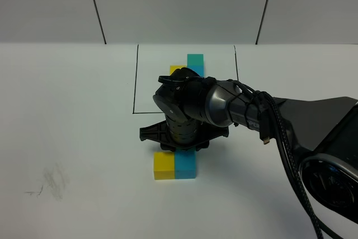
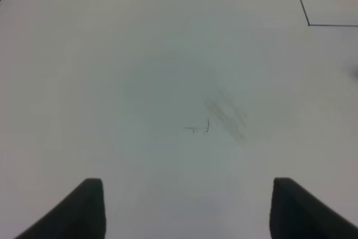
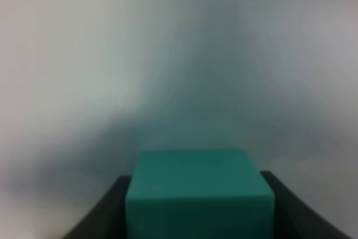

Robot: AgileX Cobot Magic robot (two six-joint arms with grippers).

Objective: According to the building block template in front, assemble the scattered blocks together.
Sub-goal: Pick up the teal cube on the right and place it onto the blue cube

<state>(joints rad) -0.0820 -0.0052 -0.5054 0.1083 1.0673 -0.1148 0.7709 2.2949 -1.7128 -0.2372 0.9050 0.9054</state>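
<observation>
Starting at the left of the high view, the white table [image 1: 67, 138] carries only a faint pencil scuff [image 1: 50, 183]. The left wrist view looks down on that same scuff, with the left pincer [image 2: 187, 208] held partly open over bare table, its two dark fingertips [image 2: 89, 205] well apart and nothing between them.

Near the middle, the yellow cube [image 1: 164, 165] and the blue cube [image 1: 185, 165] sit touching side by side on the table, yellow on the left. Directly above them hangs the right arm [image 1: 235, 107], reaching in from the right edge, its pincer showing below the wrist in this view. The right wrist view shows the right pincer [image 3: 198, 205] clamped on the teal-green cube [image 3: 199, 194], a dark finger at each side of it; whether that cube touches the blue one cannot be told.

Behind the arm, inside the black outlined rectangle [image 1: 136, 82], stands the building block template [image 1: 194, 61], its yellow and teal cubes partly showing.
</observation>
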